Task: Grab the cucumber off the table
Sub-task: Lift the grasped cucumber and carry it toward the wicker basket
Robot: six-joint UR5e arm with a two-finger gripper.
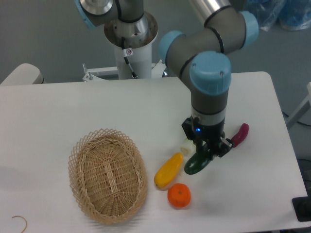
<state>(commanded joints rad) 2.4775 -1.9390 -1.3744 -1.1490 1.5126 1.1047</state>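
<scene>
My gripper clenches the cucumber, its dark end hanging lower-left of my fingers over the table.

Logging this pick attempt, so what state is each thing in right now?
claw: shut on cucumber
cucumber: gripped, tilted
yellow squash: lying on table
orange: resting on table
eggplant: lying on table
basket: empty
bok choy: mostly hidden behind claw

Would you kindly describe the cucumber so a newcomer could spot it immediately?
Find the wicker basket on the white table, then look right, past the yellow squash. The cucumber is the dark green, glossy piece gripped under the tool, unlike the purple eggplant beyond.
</scene>
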